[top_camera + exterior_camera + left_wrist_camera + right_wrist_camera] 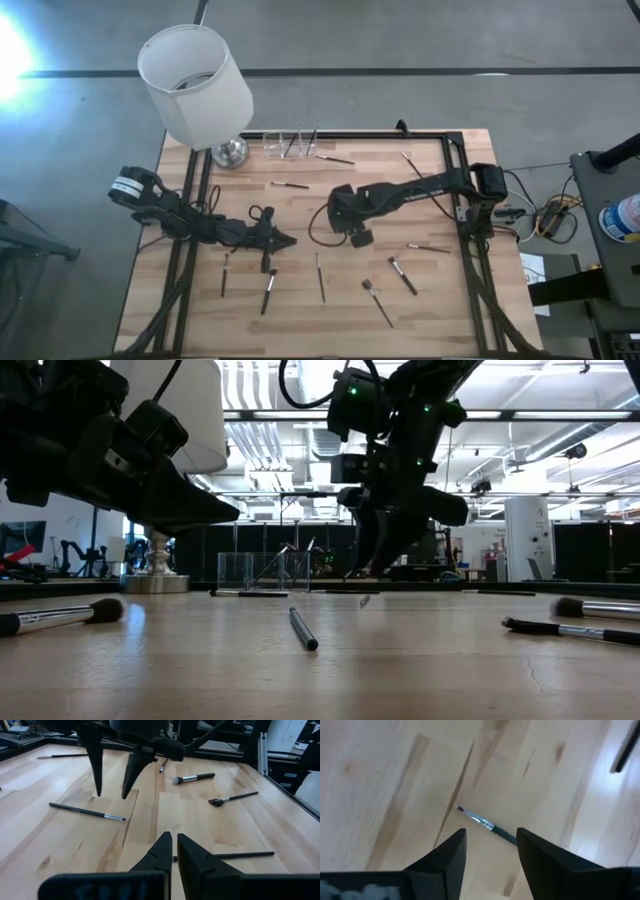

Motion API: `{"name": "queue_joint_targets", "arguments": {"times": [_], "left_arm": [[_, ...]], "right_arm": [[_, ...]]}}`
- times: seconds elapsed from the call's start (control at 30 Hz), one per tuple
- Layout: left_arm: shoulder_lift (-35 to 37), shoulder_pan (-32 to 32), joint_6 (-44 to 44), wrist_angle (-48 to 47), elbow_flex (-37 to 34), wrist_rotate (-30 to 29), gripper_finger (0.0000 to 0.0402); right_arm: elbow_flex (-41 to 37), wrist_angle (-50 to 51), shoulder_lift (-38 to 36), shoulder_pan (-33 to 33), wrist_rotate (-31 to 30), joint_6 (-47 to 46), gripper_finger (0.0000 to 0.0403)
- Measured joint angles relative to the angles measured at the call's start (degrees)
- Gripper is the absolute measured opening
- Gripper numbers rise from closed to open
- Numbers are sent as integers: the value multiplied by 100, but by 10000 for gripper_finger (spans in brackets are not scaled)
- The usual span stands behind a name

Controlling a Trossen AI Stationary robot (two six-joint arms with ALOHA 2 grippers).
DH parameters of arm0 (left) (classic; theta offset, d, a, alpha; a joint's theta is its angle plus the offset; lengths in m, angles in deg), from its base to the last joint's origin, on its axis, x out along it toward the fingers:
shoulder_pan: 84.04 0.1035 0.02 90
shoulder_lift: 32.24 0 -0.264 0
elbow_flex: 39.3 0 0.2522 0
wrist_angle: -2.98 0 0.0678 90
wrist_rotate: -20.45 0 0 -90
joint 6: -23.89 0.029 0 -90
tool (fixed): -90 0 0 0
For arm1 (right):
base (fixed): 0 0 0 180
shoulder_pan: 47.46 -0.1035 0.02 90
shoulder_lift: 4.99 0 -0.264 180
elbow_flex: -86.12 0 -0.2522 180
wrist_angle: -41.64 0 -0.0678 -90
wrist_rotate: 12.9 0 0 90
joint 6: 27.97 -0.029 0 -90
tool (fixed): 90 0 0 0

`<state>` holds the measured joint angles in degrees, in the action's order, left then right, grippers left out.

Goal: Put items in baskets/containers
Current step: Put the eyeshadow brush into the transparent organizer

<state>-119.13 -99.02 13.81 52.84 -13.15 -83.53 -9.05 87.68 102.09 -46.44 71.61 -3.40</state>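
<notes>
Right gripper (487, 852): it hung with fingers wide apart, empty, above a thin brush (485, 826) near the table middle.
Left gripper (171, 851): narrow, nearly closed, holding nothing.
Holder (288, 145): at the far edge, beside the lamp (196, 85).
Handling: probably light, stiff, rolling easily; best gripped mid-handle.

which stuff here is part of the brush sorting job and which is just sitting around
Part of the job:
- makeup brushes scattered on the table, e.g.
- thin brush under the open right pincer
- clear compartment holder, a few brushes already in it
- left pincer, shut, empty, waiting

Just lying about:
- white lamp at the table's back corner
- wooden table
</notes>
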Motion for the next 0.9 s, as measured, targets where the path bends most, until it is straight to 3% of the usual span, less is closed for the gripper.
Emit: {"name": "queue_joint_targets", "arguments": {"times": [0.23, 0.57, 0.9], "left_arm": [[0, 0, 0, 1, 0, 0, 21], [0, 0, 4, -22, -4, 2, 21], [0, 0, -2, -22, 4, 2, 21]], "right_arm": [[169, -24, 392, 13, 10, 179, 164], [913, 773, 1071, 11, -20, 406, 160], [1003, 793, 1221, 116, 216, 567, 99]]}}
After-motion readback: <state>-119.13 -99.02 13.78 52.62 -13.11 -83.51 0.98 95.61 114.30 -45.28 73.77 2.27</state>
